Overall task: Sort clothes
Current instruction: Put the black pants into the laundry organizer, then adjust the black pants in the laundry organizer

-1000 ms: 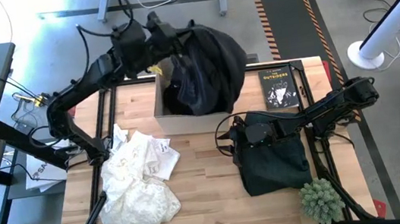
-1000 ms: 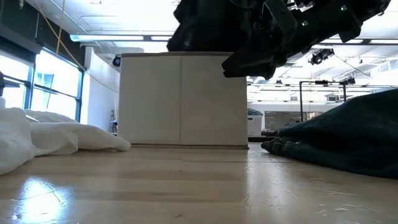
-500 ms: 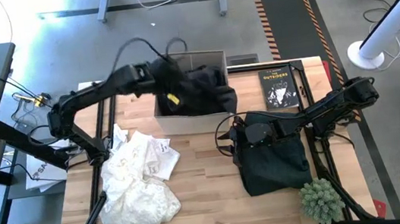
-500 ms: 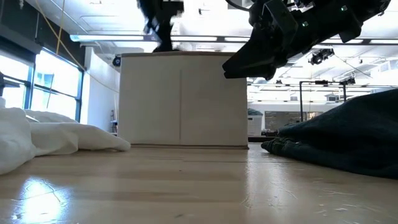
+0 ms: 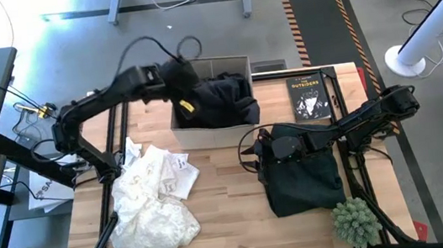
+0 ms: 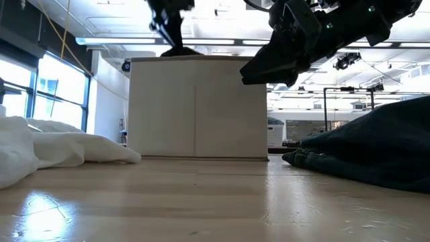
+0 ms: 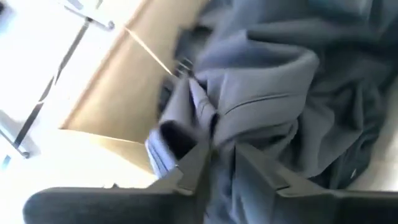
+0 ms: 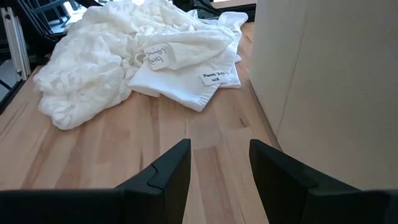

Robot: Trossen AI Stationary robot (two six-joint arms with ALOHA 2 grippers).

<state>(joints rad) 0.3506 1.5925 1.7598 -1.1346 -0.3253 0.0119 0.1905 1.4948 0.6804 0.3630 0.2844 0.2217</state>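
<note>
Dark garment (image 5: 223,100) now down inside cardboard box (image 5: 205,132), left end effector (image 5: 181,85) above, fingers parted.

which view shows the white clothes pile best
The high view: the whole white clothes pile lies on the wooden table, left of the cardboard box. The right wrist view shows it closer, with paper tags, past the open right claw. The low view catches only its edge. The left wrist view shows dark fabric and the box, not the pile.

Left tool (image 5: 185,84) hangs low with fingers apart (slightly), while right tool (image 8: 219,163) rests open.
</note>
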